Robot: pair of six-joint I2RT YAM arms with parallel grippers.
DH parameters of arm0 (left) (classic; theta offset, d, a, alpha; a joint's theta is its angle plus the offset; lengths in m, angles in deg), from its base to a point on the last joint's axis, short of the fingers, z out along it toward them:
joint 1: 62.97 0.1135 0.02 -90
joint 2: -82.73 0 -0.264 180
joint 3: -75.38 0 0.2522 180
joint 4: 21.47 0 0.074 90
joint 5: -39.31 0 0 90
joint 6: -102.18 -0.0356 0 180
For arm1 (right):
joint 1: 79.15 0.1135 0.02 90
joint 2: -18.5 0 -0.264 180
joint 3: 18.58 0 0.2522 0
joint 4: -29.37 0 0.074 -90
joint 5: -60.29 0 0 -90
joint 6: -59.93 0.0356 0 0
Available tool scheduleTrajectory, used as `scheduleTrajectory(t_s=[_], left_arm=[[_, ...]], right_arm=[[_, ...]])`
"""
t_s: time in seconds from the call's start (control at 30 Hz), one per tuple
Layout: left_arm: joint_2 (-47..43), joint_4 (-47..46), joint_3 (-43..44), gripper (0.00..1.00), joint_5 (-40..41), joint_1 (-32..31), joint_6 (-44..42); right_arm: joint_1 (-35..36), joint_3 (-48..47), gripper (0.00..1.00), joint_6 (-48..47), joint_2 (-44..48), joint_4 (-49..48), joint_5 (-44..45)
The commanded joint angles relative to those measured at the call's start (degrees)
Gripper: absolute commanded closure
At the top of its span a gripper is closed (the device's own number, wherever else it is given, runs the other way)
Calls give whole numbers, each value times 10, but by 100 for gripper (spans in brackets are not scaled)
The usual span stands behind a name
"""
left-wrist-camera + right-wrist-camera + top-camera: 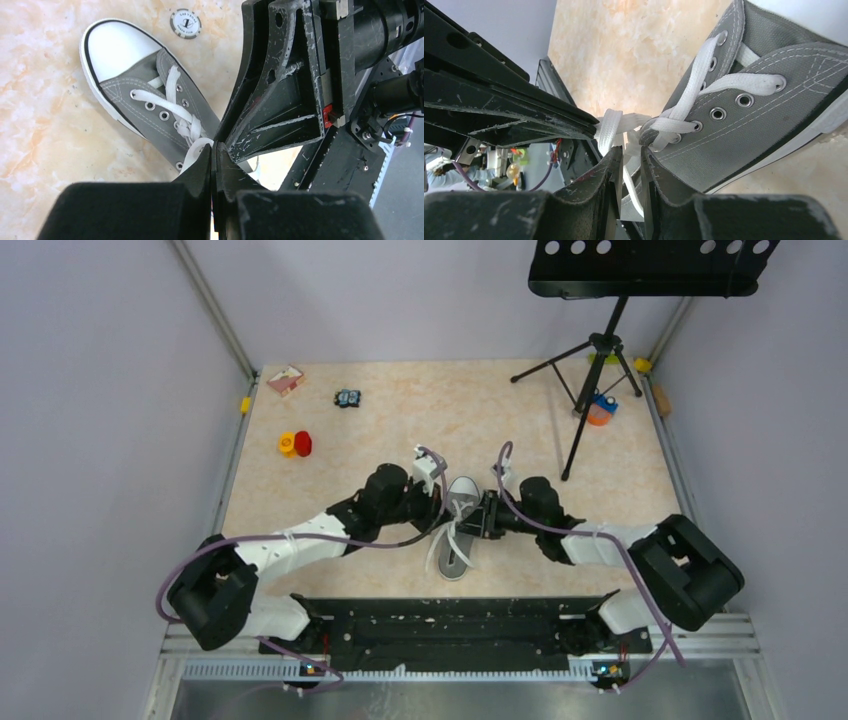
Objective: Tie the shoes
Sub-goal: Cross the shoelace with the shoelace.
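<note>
One grey canvas sneaker (pixel 459 525), white-soled and white-capped, is seen lying on the desk (pixel 400 440). One lace (pixel 610 127) is pinched by the clenched left fingers (pixel 197 172); a second strand (pixel 630 195) is straddled by the slightly parted right fingers (pixel 606 175).

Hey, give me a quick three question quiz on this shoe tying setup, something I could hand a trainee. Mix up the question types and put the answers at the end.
1. True or false: the left gripper stands wide open.
2. In the left wrist view, what lies on the table just past the toe cap of the sneaker? A) a poker chip B) a spoon C) a battery
3. What runs through the gap between the fingers of the right gripper?

Key:
1. False. It is shut on a white lace.
2. A.
3. A white lace.
</note>
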Motion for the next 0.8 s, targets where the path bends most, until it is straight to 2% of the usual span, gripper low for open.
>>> scheduleTrajectory(t_s=[0.0,0.23,0.37,0.5,0.77], left_arm=[[-2,-4,32,100,3,4,6],[9,4,43,100,-9,6,9],[14,3,45,100,-14,6,14],[12,4,45,100,-15,6,12],[10,9,45,100,-16,7,10]], right_arm=[[-1,6,78,-12,43,9,29],[-3,11,68,-21,92,48,48],[-4,17,66,-9,105,37,52],[-4,17,66,-5,92,33,64],[-4,34,72,41,91,31,143]])
